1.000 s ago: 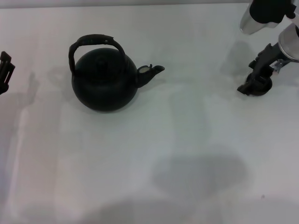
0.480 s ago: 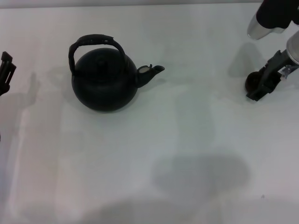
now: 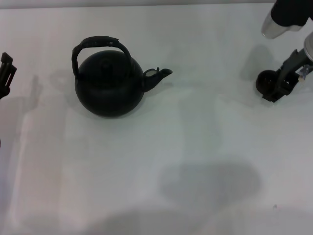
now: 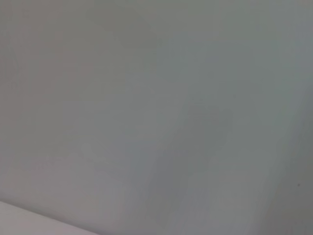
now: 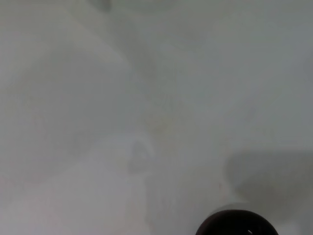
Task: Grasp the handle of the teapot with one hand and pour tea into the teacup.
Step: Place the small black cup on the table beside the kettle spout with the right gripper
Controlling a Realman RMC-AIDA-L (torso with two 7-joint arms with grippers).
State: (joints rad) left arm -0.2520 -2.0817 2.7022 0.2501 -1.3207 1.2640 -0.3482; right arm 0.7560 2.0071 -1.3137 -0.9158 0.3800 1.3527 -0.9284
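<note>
The black teapot stands on the white table at centre left in the head view. Its arched handle is free and its spout points right. The small dark teacup is at the far right, and its rim also shows in the right wrist view. My right gripper is at the cup's right side and is closing on its rim. My left gripper sits at the table's left edge, far from the teapot, only partly in view.
The white table stretches bare between teapot and cup. My right arm's silver wrist hangs over the back right corner. The left wrist view shows only the table surface.
My right gripper has moved right and slightly back, and the teacup has become more visible. The teapot and the left arm have not moved.
</note>
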